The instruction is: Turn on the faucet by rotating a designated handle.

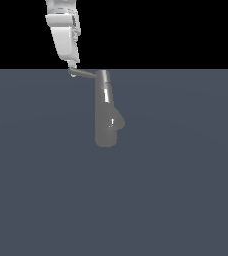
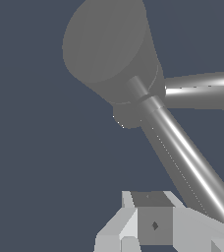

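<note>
- One relation matters in the exterior view: my gripper [image 1: 74, 67] hangs right at the free tip of the handle [image 1: 84, 74], whose long axis runs from there toward the exterior view's right, into the narrow top of the faucet [image 1: 106, 112].
- Nothing else stands on the gray surface [image 1: 186, 190]; the faucet stands well in from its edges and nothing blocks a sideways push.
- Seen from the wrist view, the handle [image 2: 182, 147] passes close beside my fingers [image 2: 151, 224]; whether they are wide or narrow I cannot tell.
</note>
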Available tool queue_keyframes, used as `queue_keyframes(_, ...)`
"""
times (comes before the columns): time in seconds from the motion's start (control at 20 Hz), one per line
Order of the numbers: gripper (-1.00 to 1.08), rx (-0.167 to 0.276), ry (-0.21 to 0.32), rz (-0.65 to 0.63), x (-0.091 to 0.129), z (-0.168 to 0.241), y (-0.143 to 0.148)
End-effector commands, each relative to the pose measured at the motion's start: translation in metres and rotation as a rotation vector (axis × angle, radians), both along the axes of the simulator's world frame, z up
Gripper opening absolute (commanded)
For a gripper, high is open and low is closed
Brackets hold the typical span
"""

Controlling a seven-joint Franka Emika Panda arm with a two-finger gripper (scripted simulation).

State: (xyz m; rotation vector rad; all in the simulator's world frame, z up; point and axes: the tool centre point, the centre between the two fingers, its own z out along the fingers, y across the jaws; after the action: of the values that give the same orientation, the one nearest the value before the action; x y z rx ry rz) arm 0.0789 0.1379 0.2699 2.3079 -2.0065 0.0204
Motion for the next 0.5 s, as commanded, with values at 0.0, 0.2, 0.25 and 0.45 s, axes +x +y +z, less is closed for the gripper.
queue_keyframes(0.0,-1.0,0.001,0.012,0.01,-0.012,0.0,0.006)
queue_keyframes(0.2,-1.0,0.002,0.002,0.007,-0.012,0.005,0.004)
queue_keyframes(0.25,-1.0,0.002,0.002,0.007,-0.014,0.006,0.001)
queue_keyframes(0.45,-1.0,0.002,0.004,0.008,-0.023,0.01,-0.01)
